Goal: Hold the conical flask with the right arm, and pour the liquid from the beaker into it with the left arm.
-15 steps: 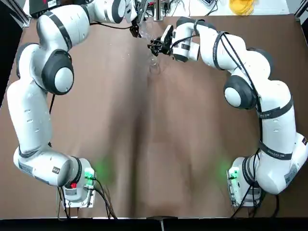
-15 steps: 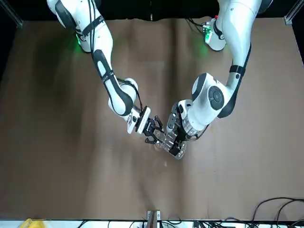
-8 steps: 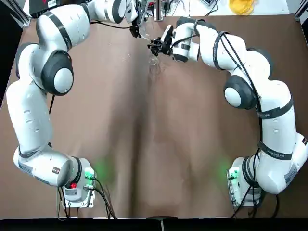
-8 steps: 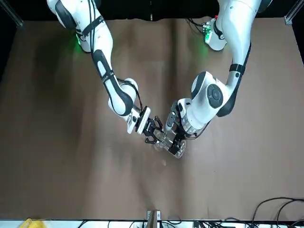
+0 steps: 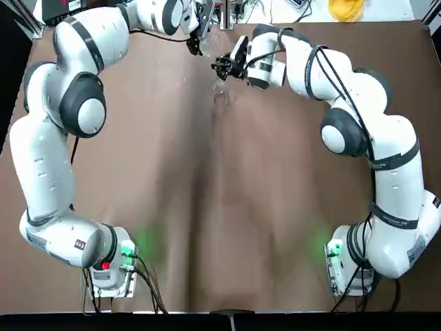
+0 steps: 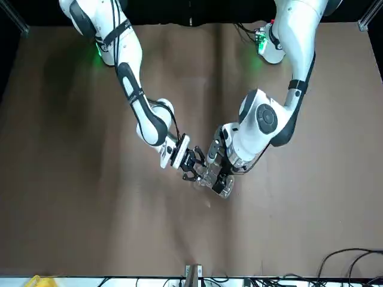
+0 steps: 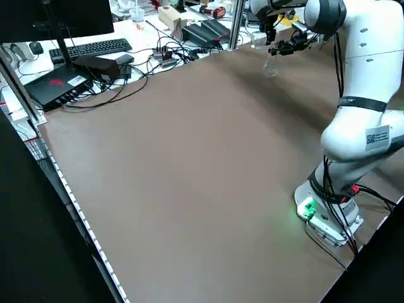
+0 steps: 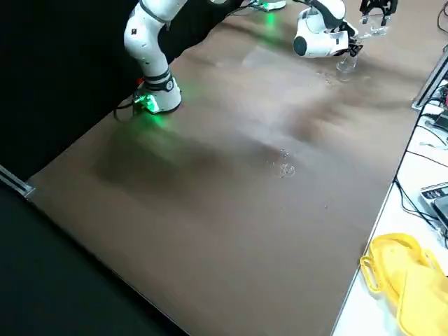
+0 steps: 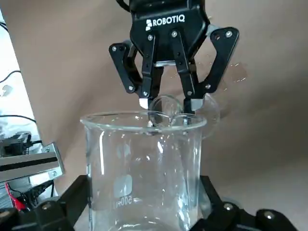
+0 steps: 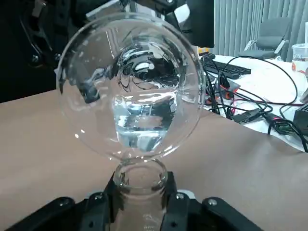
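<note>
Change: left gripper [image 6: 216, 181] with its held clear, wide-mouthed glass beaker [image 9: 144, 168] has shifted slightly closer to the faint, narrow-necked clear glass conical flask [image 10: 141, 185]; beaker mouth now directly behind the flask's rim, tipped toward it.

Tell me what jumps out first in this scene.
The two white arms meet at the table's far edge, glassware between them. The left gripper holds the tilted beaker with its mouth against the conical flask. The right gripper clamps the flask's neck.
</note>
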